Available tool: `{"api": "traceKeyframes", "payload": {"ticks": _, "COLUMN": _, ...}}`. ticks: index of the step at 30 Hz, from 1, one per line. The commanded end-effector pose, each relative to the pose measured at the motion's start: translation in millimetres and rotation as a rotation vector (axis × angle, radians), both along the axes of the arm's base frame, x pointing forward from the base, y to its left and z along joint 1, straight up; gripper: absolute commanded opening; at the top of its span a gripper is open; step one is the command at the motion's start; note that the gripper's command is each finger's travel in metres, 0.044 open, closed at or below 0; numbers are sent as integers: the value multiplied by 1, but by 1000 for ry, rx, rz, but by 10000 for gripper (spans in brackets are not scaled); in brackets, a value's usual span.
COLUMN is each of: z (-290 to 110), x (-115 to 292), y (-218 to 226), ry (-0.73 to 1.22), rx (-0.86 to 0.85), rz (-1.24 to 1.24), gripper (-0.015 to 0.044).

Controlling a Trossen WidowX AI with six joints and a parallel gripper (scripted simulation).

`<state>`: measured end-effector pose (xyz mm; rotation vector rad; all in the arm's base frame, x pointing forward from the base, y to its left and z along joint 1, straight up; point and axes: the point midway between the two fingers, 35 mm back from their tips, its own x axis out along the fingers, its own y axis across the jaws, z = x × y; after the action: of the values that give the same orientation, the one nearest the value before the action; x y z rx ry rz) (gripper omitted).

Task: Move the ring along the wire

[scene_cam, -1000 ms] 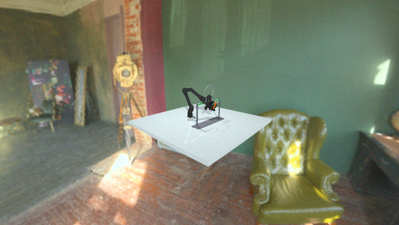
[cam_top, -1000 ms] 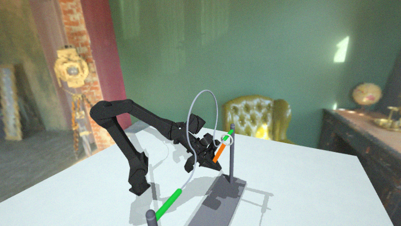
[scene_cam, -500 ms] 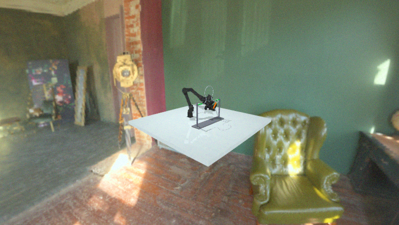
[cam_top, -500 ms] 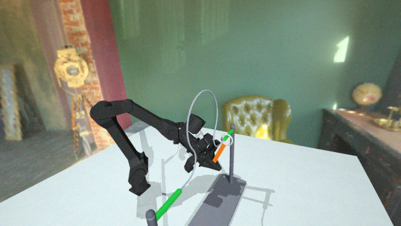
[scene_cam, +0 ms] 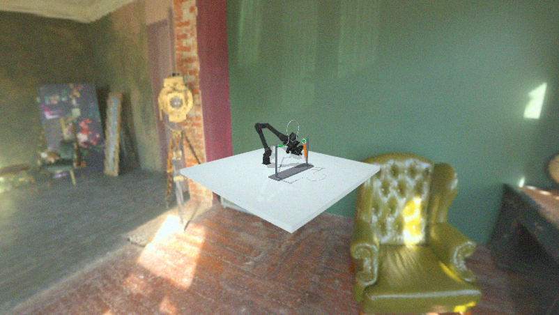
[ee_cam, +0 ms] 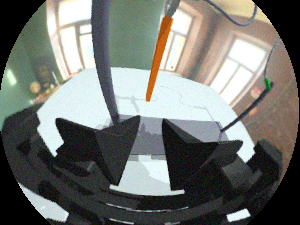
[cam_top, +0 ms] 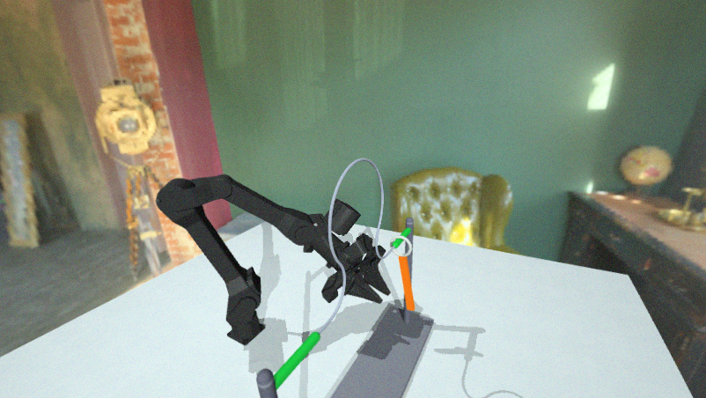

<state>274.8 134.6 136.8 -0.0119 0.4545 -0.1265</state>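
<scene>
The ring (cam_top: 409, 248) (scene_cam: 302, 141) (ee_cam: 172, 6) hangs on the far green section (cam_top: 405, 234) (scene_cam: 304, 139) of the wire (cam_top: 363, 158), just beside the ring-side post (cam_top: 409, 267) (scene_cam: 307, 148) (ee_cam: 102, 59). From the ring the orange handle (cam_top: 406, 283) (scene_cam: 305, 150) (ee_cam: 160, 59) points down, almost upright alongside that same post; whether the 2 touch, I cannot tell.

The claw (cam_top: 385, 298) (scene_cam: 302, 151) (ee_cam: 151, 120) is partly open, its 2 fingers apart with nothing between them. It is near the ring-side post, on the side toward the robot's base, with its fingertips clear of the handle. The black arm (cam_top: 212, 242) (scene_cam: 263, 134) reaches toward that post from its foot on the white worktop (cam_top: 543, 320) (scene_cam: 289, 203) (ee_cam: 75, 104).

From the ring-side post, the thin grey wire rises in 1 tall loop, then drops toward the other green section (cam_top: 297, 358) (scene_cam: 279, 146) (ee_cam: 268, 84) at the second post (cam_top: 267, 383) (scene_cam: 276, 162) (ee_cam: 247, 110), well apart from the first. Both posts stand on 1 long grey base plate (cam_top: 386, 371) (scene_cam: 291, 172) (ee_cam: 197, 131). Past the ring-side post, in the top view, is a tufted armchair (cam_top: 444, 197) (scene_cam: 410, 274).
</scene>
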Motion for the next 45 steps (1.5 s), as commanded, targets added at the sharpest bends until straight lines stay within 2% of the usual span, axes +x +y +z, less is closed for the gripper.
{"api": "traceKeyframes", "payload": {"ticks": 1, "z": 7, "x": -11, "y": 4, "ry": -2, "rx": 8, "rz": -1, "gripper": 160}}
{"api": "traceKeyframes", "payload": {"ticks": 10, "z": 20, "x": -38, "y": 5, "ry": -5, "rx": 7, "rz": -1, "gripper": 160}}
{"api": "traceKeyframes", "payload": {"ticks": 32, "z": 20, "x": -39, "y": 5, "ry": -5, "rx": 6, "rz": -1, "gripper": 160}}
{"api": "traceKeyframes", "payload": {"ticks": 38, "z": 37, "x": -73, "y": 9, "ry": -5, "rx": 4, "rz": 4, "gripper": 318}}
{"api": "traceKeyframes", "payload": {"ticks": 42, "z": 40, "x": -78, "y": 9, "ry": -10, "rx": 3, "rz": 6, "gripper": 423}}
{"api": "traceKeyframes", "payload": {"ticks": 45, "z": 40, "x": -78, "y": 9, "ry": -10, "rx": 3, "rz": 6, "gripper": 440}}
